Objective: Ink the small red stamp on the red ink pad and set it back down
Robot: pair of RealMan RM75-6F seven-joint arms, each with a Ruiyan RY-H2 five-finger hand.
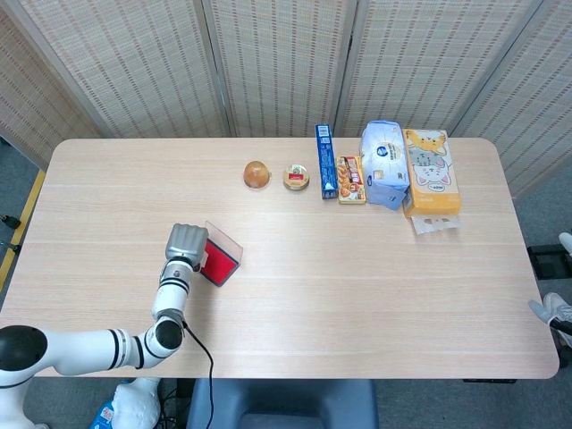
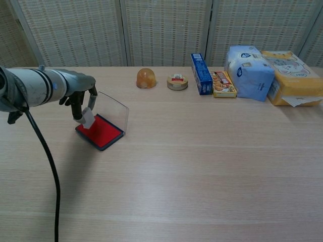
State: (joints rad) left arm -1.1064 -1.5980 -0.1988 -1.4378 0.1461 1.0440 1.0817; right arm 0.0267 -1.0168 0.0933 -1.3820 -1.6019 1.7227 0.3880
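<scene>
small stamp (image 2: pixel 88 119) over open red ink pad (image 2: pixel 101 132)

Along the far side of the worktop (image 1: pixel 357 295) runs a row. Taking the blue box (image 1: pixel 326 161) as the mark: a small round tin (image 1: pixel 297 177) and an onion (image 1: pixel 256 174) lie to its left; a snack packet (image 1: pixel 352 180), blue tissue pack (image 1: pixel 384 164) and yellow cat-printed pack (image 1: pixel 430 172) follow to its right.

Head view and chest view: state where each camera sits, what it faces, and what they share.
Head view: high above the table, looking steeply down; left arm and left robot hand over the ink pad.
Chest view: low at the near edge, facing the screens; left robot hand holding the stamp on the pad.
Shared: hand, pad, the back row.
</scene>
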